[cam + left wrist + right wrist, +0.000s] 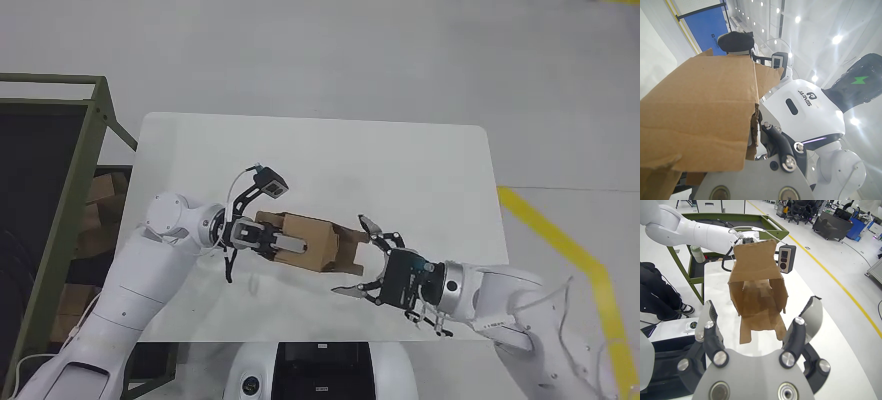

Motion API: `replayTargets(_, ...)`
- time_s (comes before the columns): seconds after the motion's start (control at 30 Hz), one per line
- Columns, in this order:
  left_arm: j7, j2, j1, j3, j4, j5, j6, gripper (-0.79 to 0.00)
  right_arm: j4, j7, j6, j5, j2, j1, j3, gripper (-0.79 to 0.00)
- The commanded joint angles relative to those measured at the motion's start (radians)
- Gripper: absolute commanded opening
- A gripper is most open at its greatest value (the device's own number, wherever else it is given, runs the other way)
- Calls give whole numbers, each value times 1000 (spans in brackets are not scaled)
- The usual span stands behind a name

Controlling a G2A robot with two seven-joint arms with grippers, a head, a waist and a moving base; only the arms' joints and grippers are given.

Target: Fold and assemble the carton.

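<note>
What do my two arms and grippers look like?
Both arms, left arm and right arm, are glossy white shells. The right gripper has a grey metal plate, black linkages with silver bolts and grey fingers. A looping black cable and a black-framed camera box sit by the left gripper.

Bare white tabletop point(400, 160) is stretching out on the far side of the brown cardboard carton point(315, 240). The left gripper point(288, 243) is pinching and blocking one end. The right gripper point(350, 254), fingers spread, is facing the open end, loose flaps point(745, 332) reaching between them. An olive-green metal-framed cart point(95, 110) is standing well beyond the pinched end.
</note>
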Motion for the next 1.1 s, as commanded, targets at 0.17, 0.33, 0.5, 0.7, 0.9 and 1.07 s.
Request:
replayTargets(0.17, 0, 0, -3, 4, 1, 3, 0, -785, -11, 14, 17, -25, 0, -6, -3, -536)
replayTargets(0.33, 0, -1, -6, 7, 5, 2, 0, -785, -12, 18, 17, -25, 1, -11, -2, -560)
replayTargets(0.5, 0, -1, -10, 10, 7, 3, 0, -785, -12, 16, 15, -27, 2, -16, -1, -616)
replayTargets(0.7, 0, -1, -12, 16, 5, 3, 0, -785, -14, 22, 19, -28, 2, -15, -4, -659)
replayTargets(0.9, 0, 1, -11, 16, 3, 7, 0, -785, -17, 28, 35, -30, 0, -13, -7, -662)
replayTargets(1.07, 0, 2, -10, 16, 2, 6, 0, -785, -20, 17, 43, -34, 0, -15, -7, -671)
